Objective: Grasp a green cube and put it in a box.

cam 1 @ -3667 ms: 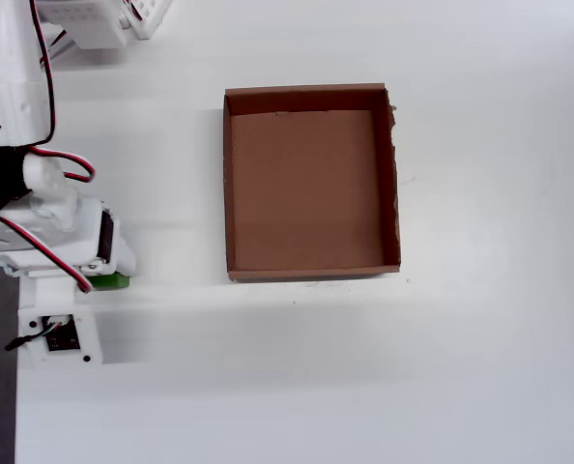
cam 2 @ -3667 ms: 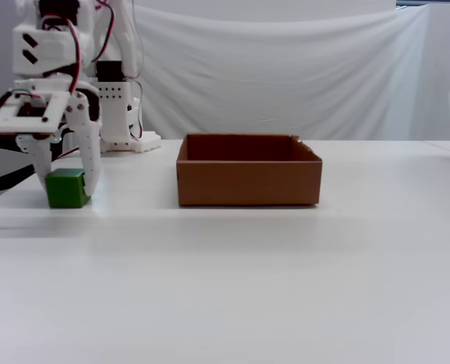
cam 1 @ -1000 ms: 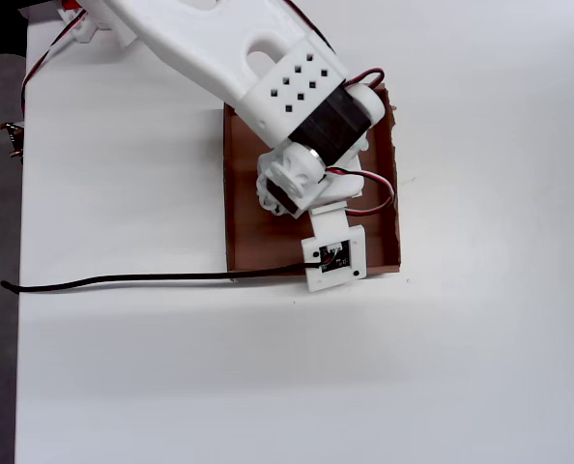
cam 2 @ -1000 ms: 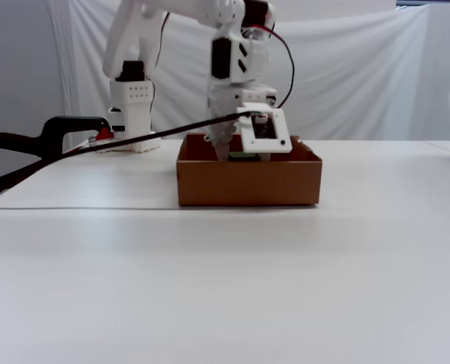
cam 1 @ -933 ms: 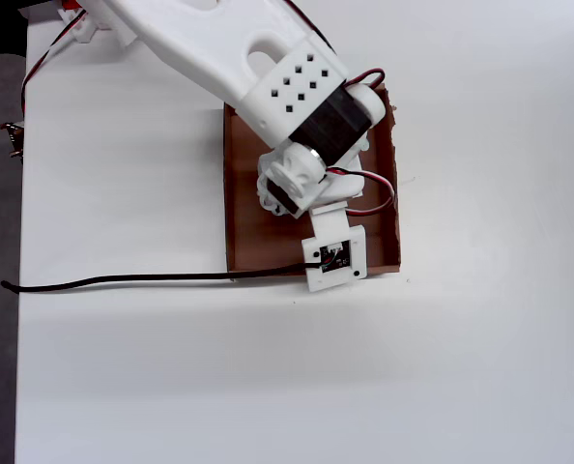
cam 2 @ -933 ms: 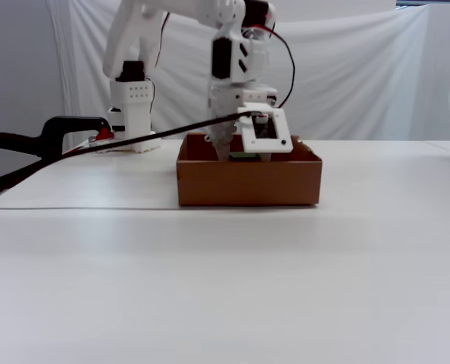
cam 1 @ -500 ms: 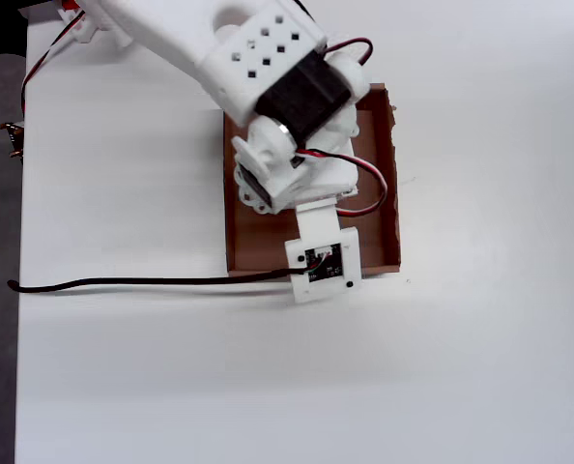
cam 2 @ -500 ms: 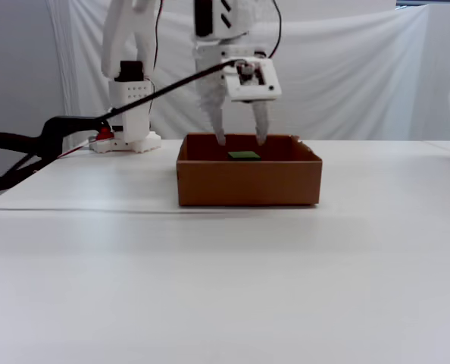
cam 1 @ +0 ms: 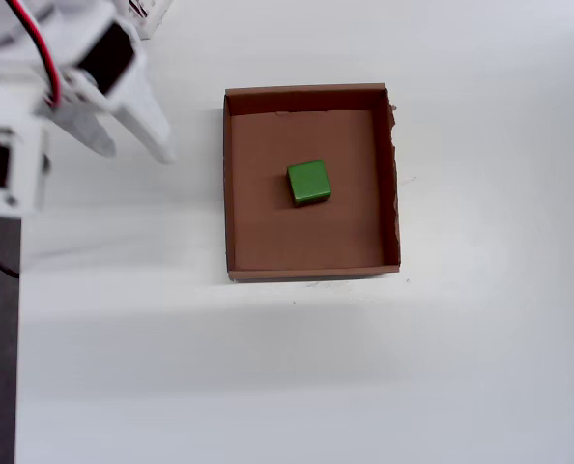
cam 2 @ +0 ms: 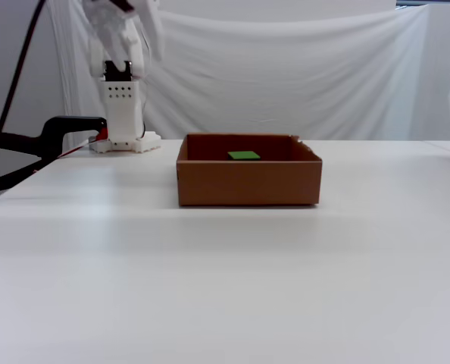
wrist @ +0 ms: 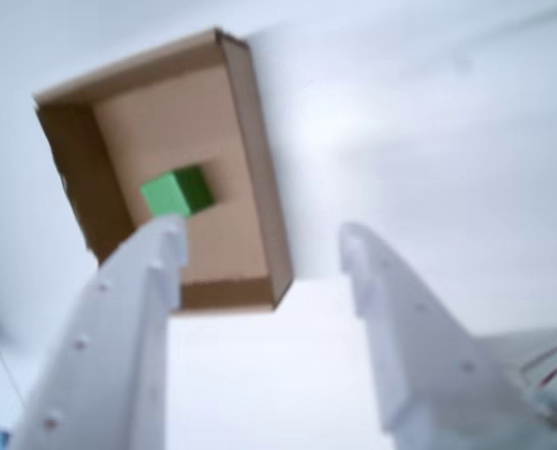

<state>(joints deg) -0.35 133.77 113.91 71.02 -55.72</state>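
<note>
Overhead view gives us the clearest look at the green cube [cam 1: 308, 182]: it sits flat on the floor of the box [cam 1: 229, 193], close to the middle and clear of all four walls, with nothing touching it. We find it again in the wrist view [wrist: 176, 191], resting on the brown floor nearer the wall that runs down the left of that picture, and in the fixed view only its top face [cam 2: 244, 155] peeks over the front wall of the box [cam 2: 248, 186]. The box itself [wrist: 260, 187] is a shallow brown cardboard tray standing on the white table [cam 1: 364, 367]; from overhead its right-hand edge looks slightly ragged near the upper corner. We see the gripper [cam 1: 132, 145] well apart from the box, up in the top-left part of the overhead view, its two white fingers spread with nothing between them. The wrist view confirms this: the gripper [wrist: 260, 244] has its jaws wide apart and empty, looking down at the box from above, one finger [wrist: 138, 309] overlapping the box's near corner in the picture. In the fixed view the arm [cam 2: 123, 30] is raised and blurred at the upper left, above its white base [cam 2: 123, 114], beside a black clamp [cam 2: 58, 133] at the table's left edge. A white cloth [cam 2: 301, 68] hangs behind the table.
</note>
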